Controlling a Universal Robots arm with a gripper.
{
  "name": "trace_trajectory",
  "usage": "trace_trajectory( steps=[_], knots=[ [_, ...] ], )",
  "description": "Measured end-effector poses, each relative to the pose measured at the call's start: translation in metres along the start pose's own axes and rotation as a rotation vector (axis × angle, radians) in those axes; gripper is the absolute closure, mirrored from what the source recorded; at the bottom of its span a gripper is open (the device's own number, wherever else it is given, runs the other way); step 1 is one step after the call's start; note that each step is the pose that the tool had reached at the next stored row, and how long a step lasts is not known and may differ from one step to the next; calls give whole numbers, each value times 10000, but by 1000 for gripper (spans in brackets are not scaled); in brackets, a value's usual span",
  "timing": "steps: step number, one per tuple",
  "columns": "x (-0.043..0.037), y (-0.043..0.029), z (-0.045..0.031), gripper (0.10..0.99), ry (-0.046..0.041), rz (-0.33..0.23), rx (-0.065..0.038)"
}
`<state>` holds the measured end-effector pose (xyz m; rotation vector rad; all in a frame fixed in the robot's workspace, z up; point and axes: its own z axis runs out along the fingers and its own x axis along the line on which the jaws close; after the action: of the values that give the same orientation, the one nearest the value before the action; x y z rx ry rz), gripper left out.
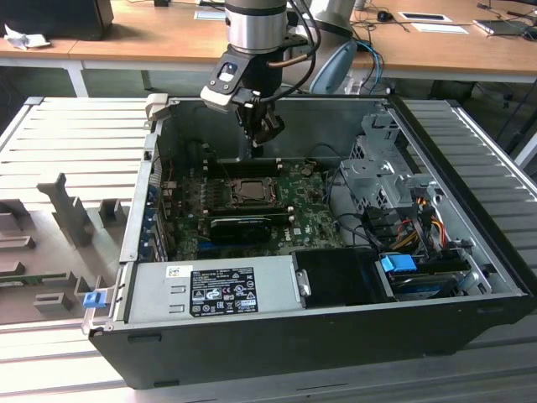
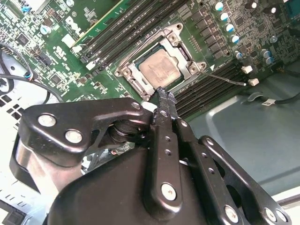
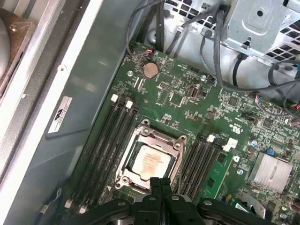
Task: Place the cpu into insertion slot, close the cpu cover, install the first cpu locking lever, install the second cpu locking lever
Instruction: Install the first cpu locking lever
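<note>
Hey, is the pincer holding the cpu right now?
No, in the first wrist view the cpu lies seated in the insertion slot, and the pincer is shut with nothing between its fingers.

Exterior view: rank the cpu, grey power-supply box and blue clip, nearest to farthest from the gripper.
1. cpu, just beneath the gripper.
2. power-supply box, at the near wall of the case.
3. blue clip, at the case's outer corner, exterior view's left.

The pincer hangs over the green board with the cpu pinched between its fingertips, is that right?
No. The pincer hangs over the green board, but it pinches nothing: the cpu lies in the insertion slot, as the second wrist view shows.
</note>
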<state>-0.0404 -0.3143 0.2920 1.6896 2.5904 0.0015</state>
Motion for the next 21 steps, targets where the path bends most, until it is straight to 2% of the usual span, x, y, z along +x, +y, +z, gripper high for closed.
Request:
trace_trajectory(
  steps=[6,21],
  knots=[
    [0,0,0,980,7,-257,-11],
    [0,0,0,980,42,-1540,-62]
  ],
)
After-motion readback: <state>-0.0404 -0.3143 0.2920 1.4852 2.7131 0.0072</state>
